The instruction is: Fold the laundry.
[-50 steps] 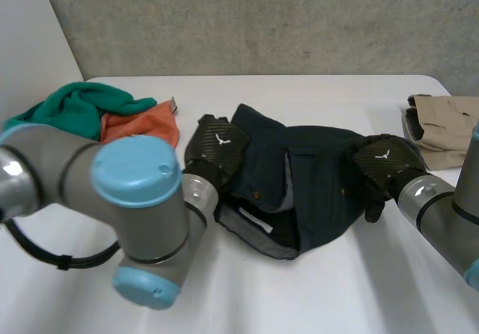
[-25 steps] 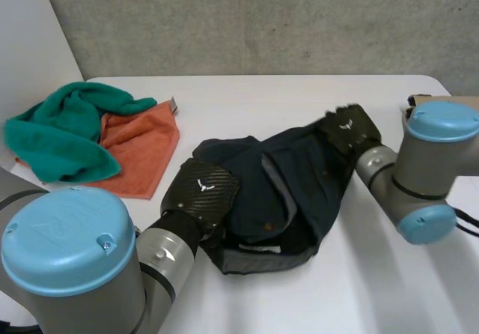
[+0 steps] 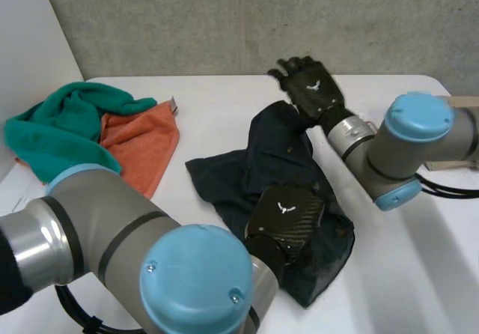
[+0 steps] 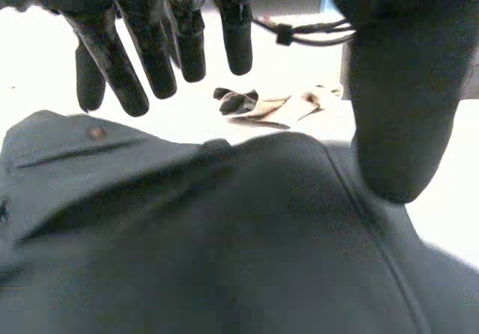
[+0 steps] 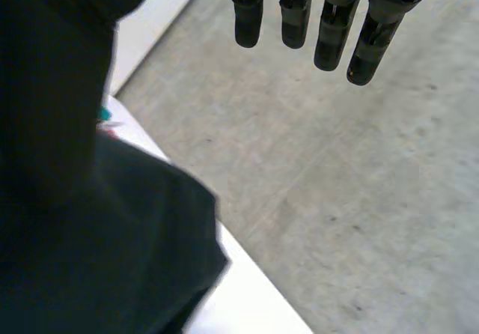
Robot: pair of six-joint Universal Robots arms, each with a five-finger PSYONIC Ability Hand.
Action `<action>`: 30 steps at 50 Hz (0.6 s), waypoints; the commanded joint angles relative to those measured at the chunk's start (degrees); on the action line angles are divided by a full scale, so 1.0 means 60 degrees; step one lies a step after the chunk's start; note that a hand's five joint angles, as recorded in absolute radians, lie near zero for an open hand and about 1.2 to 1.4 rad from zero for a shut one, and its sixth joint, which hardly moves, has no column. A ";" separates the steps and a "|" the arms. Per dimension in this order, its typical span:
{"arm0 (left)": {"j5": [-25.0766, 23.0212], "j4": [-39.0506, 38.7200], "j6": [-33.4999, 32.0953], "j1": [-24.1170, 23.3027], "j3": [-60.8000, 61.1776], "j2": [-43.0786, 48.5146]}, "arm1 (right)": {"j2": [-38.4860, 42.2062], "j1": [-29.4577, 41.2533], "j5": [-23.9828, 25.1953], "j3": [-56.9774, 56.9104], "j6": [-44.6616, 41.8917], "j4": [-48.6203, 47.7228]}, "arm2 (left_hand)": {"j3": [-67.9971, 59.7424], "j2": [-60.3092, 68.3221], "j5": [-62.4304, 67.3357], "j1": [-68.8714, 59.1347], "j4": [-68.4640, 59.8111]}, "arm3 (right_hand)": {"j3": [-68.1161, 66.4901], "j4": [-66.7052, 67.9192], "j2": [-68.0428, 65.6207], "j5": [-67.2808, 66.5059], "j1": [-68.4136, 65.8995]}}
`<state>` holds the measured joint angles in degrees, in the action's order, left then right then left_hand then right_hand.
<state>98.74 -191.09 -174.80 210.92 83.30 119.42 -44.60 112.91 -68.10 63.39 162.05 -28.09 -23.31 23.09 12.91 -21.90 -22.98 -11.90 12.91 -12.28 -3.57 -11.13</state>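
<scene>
A dark navy garment (image 3: 281,162) lies bunched in the middle of the white table (image 3: 217,98), running from the far side to the near right. My left hand (image 3: 287,216) rests over its near part. In the left wrist view its fingers (image 4: 123,68) hang straight above the cloth (image 4: 224,237), thumb apart, holding nothing. My right hand (image 3: 308,85) is raised at the garment's far end, fingers spread. In the right wrist view its fingers (image 5: 299,16) are straight, with the dark cloth (image 5: 112,251) beside the thumb.
A green towel (image 3: 60,128) and an orange cloth (image 3: 142,143) lie at the far left of the table. A beige folded garment (image 3: 462,100) sits at the right edge, also seen beyond my left fingertips as beige cloth (image 4: 281,105). A grey wall stands behind.
The left hand moved from the garment's left side onto its near right part and opened. The right hand swung to the far end and lifted. The garment now lies drawn out front to back.
</scene>
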 commanded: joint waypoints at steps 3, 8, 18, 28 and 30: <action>-0.0036 0.0032 -0.0236 0.0689 0.0178 -0.1210 | -0.2335 -0.1400 -0.0632 0.1109 -0.0246 0.2671 | 0.0724 -0.0689 -0.0658 0.0490 0.0669 | 0.0317 -0.0485 0.0380 0.0595 0.0188; -0.0547 0.0003 -0.0951 0.1523 0.0485 -0.2220 | -0.3169 -0.1488 -0.0778 0.1781 -0.0656 0.4866 | 0.1032 -0.0997 -0.0967 0.0799 0.0977 | 0.0317 -0.0485 0.0380 0.0595 0.0188; -0.1530 -0.0056 -0.3003 0.3355 0.0457 -0.2296 | -0.4914 -0.1313 -0.1350 0.3101 -0.0159 0.7273 | 0.1060 -0.1025 -0.0995 0.0827 0.1005 | 0.0317 -0.0485 0.0380 0.0595 0.0188; -0.2744 0.0032 -0.5389 0.5449 -0.0158 -0.0102 | -0.5822 -0.0010 -0.1321 0.4624 0.0720 0.8080 | 0.0921 -0.0885 -0.0855 0.0687 0.0866 | -0.0285 0.0118 -0.0223 -0.0007 -0.0414; -0.2994 0.0018 -0.5640 0.5612 -0.0275 0.0251 | -0.5881 0.0224 -0.1320 0.4917 0.0779 0.8036 | 0.0920 -0.0885 -0.0855 0.0687 0.0865 | -0.0341 0.0173 -0.0279 -0.0063 -0.0470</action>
<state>86.08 -191.17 -201.54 239.23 83.99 112.78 -78.45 109.80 -76.01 87.95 164.89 20.33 -17.42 17.23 6.68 -17.92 -17.26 -11.91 12.91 -12.28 -3.27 -11.13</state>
